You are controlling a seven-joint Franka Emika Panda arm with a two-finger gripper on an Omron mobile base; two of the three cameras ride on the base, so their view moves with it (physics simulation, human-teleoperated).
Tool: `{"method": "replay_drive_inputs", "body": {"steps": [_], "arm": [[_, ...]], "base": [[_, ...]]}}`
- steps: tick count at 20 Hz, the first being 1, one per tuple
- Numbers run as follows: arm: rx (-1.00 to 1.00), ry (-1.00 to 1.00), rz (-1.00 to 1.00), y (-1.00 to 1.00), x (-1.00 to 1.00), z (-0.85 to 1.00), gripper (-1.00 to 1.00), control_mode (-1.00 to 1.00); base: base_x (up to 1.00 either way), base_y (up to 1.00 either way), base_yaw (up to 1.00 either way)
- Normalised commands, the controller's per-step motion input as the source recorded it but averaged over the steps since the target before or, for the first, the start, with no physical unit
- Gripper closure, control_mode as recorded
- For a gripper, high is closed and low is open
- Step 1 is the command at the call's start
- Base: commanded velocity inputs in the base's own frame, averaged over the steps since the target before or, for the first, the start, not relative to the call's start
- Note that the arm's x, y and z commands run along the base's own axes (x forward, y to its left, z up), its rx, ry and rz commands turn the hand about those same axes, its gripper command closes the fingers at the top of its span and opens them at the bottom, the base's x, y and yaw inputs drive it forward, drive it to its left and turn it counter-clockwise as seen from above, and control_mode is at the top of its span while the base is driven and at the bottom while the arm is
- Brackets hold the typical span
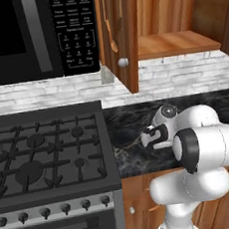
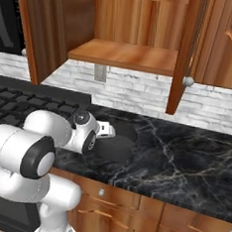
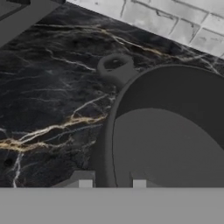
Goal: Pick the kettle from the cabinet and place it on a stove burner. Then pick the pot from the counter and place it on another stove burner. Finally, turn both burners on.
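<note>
Hand view has the gripper (image 3: 112,183) open around the pot (image 3: 175,140) wall, one fingertip (image 3: 84,183) outside, one inside. Bare counter (image 3: 48,109) lies left of it; beyond stand the brick wall (image 3: 183,22) and stove edge (image 3: 22,17)

White brick backsplash (image 1: 44,91) behind; black microwave (image 1: 28,35) hung at upper left; grey wall outlet (image 2: 100,73) on the brick; wooden drawer fronts (image 2: 144,210) with silver knobs below.
</note>
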Motion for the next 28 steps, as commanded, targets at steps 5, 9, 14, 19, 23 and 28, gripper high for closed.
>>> {"method": "replay_drive_inputs", "body": {"steps": [5,9,14,19,23,28], "arm": [[0.00,0.00,-0.05,-0.17,-0.19,0.26,1.00,-1.00],[0.00,0.00,-0.04,-0.10,-0.34,0.33,1.00,-1.00],[0.00,0.00,-0.01,-0.02,-0.40,0.47,1.00,-1.00],[0.00,0.00,0.00,0.00,-0.45,0.57,1.00,-1.00],[0.00,0.00,0.00,0.00,-0.44,0.45,1.00,-1.00],[0.00,0.00,0.00,0.00,-0.50,0.47,1.00,-1.00]], "base": [[0.00,0.00,0.00],[0.00,0.00,0.00],[0.00,0.00,0.00],[0.00,0.00,0.00],[0.00,0.00,0.00],[0.00,0.00,0.00]]}}
